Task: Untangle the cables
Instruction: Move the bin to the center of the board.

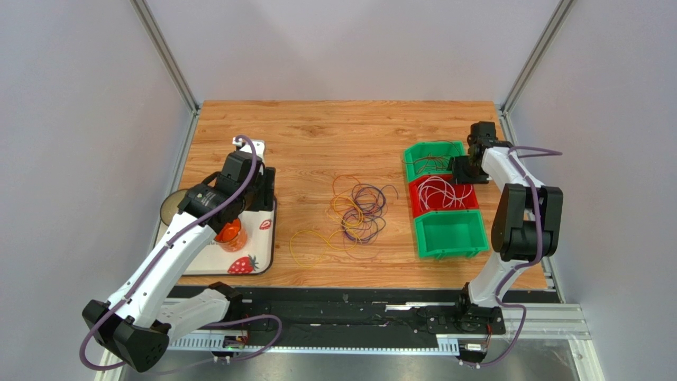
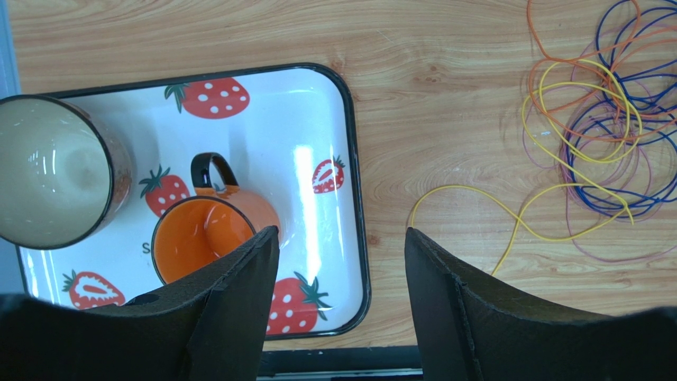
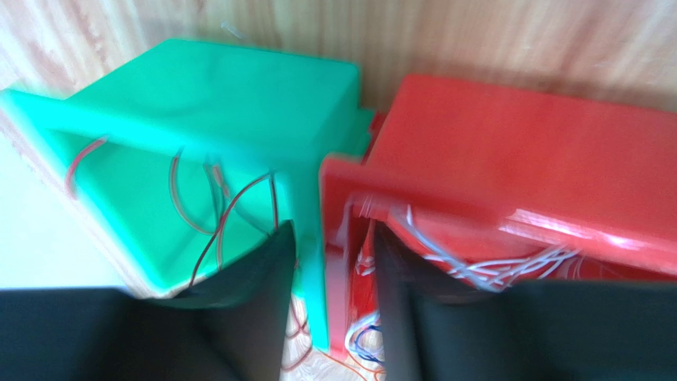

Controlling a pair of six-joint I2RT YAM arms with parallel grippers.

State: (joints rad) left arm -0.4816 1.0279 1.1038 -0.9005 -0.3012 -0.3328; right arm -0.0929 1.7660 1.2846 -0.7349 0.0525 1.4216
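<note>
The cables [image 1: 359,213] lie as a tangle of purple, orange and yellow loops mid-table, also in the left wrist view [image 2: 604,135]. One yellow loop [image 1: 310,244] trails off to its left. My left gripper [image 1: 257,197] hangs open over the strawberry tray [image 2: 350,159], well left of the tangle, its fingers [image 2: 238,302] holding nothing. My right gripper [image 1: 462,170] hovers over the seam between the far green bin [image 3: 238,103] and the red bin [image 3: 516,151]. Its jaws are apart, and that view is blurred. Red strands [image 3: 214,214] lie in the green bin and white strands [image 3: 493,266] in the red one.
On the tray [image 1: 266,238] stand an orange mug [image 2: 199,230] and a grey cup [image 2: 48,171]. Three bins line the right side: far green [image 1: 433,151], red [image 1: 469,205] and near green [image 1: 449,234]. Metal frame posts border the table's edges.
</note>
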